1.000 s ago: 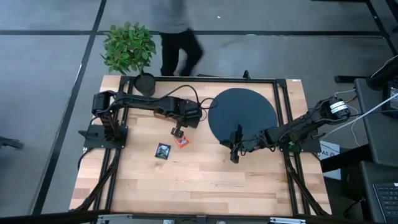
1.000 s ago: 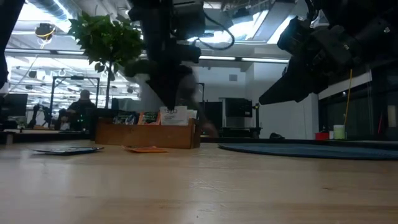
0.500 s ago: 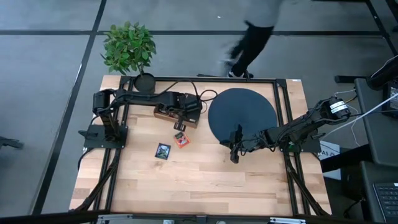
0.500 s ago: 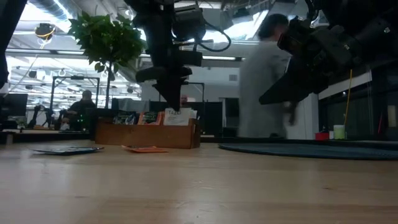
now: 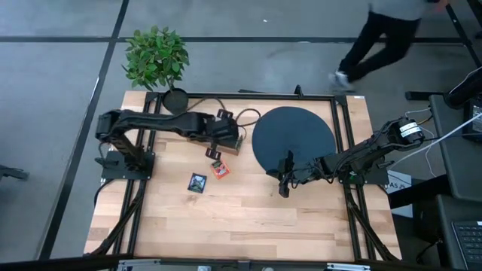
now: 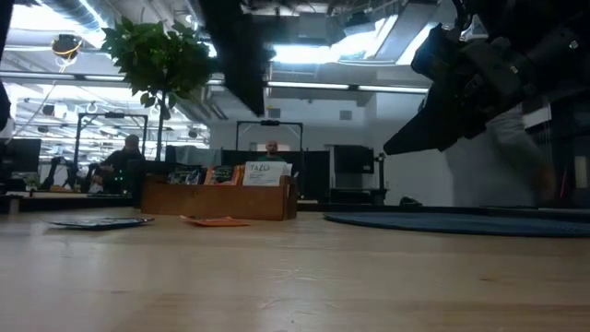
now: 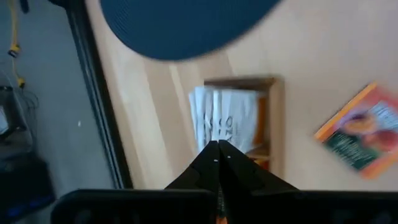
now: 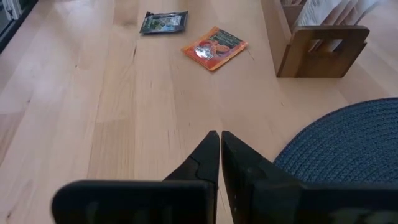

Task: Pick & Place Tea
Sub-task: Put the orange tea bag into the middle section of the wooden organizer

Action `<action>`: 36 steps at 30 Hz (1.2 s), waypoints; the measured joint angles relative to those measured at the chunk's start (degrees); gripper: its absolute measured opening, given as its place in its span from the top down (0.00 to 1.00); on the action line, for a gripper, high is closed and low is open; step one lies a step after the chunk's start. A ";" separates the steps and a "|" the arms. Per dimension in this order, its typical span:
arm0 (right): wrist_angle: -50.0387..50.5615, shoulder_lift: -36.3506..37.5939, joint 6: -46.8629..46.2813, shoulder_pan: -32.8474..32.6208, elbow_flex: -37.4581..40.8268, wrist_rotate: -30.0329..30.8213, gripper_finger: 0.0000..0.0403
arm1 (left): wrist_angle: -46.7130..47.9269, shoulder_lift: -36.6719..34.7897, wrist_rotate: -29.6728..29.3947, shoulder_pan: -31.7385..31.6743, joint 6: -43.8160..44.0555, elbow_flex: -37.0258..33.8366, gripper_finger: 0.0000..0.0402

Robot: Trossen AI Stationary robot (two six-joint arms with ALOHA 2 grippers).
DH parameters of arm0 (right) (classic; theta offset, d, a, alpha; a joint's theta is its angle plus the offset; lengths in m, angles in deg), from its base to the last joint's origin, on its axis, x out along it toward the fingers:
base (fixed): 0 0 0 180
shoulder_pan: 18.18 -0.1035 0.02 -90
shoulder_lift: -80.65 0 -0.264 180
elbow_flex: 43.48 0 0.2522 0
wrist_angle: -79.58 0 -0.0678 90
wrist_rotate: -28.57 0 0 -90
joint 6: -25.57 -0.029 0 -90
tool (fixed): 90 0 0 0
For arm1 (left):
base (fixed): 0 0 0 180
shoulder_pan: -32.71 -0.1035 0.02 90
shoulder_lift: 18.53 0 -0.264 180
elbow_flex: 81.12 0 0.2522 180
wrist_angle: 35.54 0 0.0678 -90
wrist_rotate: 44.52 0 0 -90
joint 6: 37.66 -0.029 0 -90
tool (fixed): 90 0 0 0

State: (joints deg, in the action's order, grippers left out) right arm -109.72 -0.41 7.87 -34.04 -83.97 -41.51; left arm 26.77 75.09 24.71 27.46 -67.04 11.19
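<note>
Left gripper pressed together, empty, above the end of the wooden tray holding white sachets. Right gripper likewise closed, empty, just beside the dark round mat. On the desk, loose near the tray: red-orange sachet, dark green sachet.

The left arm reaches along the far side of the table toward the middle, its left gripper pointing down with fingers pressed together, holding nothing. The right arm stretches in from the table's right edge, its right gripper likewise closed and empty, hovering mid-table.
</note>
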 joint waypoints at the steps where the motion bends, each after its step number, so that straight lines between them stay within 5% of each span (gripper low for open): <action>1: 0.00 0.00 -0.04 -0.02 0.00 0.00 0.95 | 0.22 -1.64 0.82 0.40 1.19 0.01 1.00; 12: 0.63 0.00 -0.02 -0.02 0.01 -0.03 0.95 | 2.73 -15.92 0.13 7.70 18.04 -6.82 0.99; 17: 0.61 0.00 -0.02 0.00 0.01 -0.02 0.95 | 2.64 -16.89 -4.82 13.11 25.03 -12.40 0.99; 24: -2.18 0.01 -4.16 -0.07 -0.31 -0.02 0.96 | 0.97 -16.91 0.06 15.46 35.26 -20.35 0.99; 36: 1.17 -10.73 0.19 -2.79 -12.68 3.53 0.99 | -17.90 -16.96 4.37 16.18 37.70 -33.53 1.00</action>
State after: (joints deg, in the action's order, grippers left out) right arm -108.56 -11.14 8.06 -36.83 -96.65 -37.97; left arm 8.87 58.13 29.08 43.64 -29.35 -22.34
